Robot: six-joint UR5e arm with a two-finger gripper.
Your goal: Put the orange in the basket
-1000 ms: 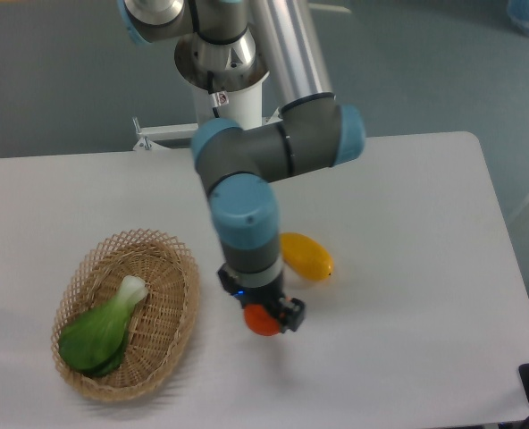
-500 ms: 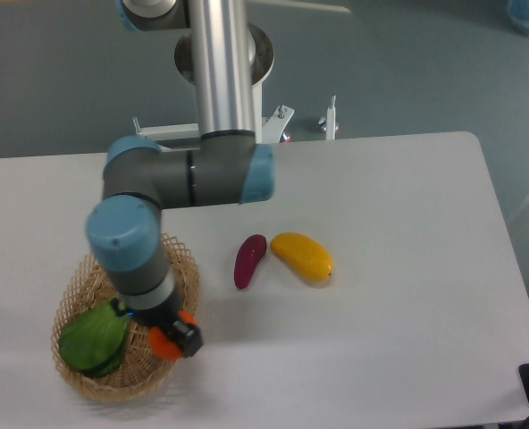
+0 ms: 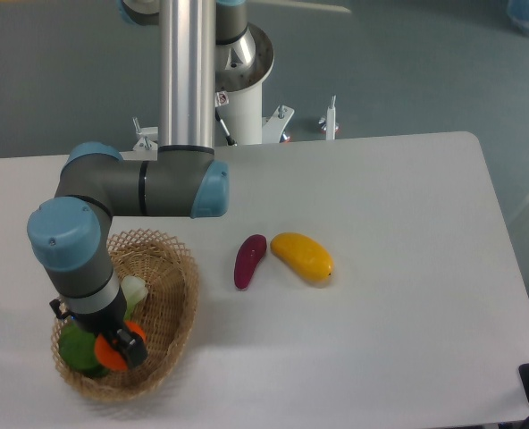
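Orange (image 3: 114,351) is held clenched in the gripper (image 3: 119,349) over the inside of the basket (image 3: 177,295), beside a green leafy vegetable (image 3: 79,350) lying in it. Further right on the white table (image 3: 407,268), a purple vegetable (image 3: 249,260) and a yellow fruit (image 3: 302,256) are seen lying just beside each other.

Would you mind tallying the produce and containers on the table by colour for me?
Orange: 1, the orange held by the gripper
Green: 1, leafy vegetable
Purple: 1, oblong vegetable
Yellow: 1, elongated fruit
Tan: 1, the basket
Total: 5
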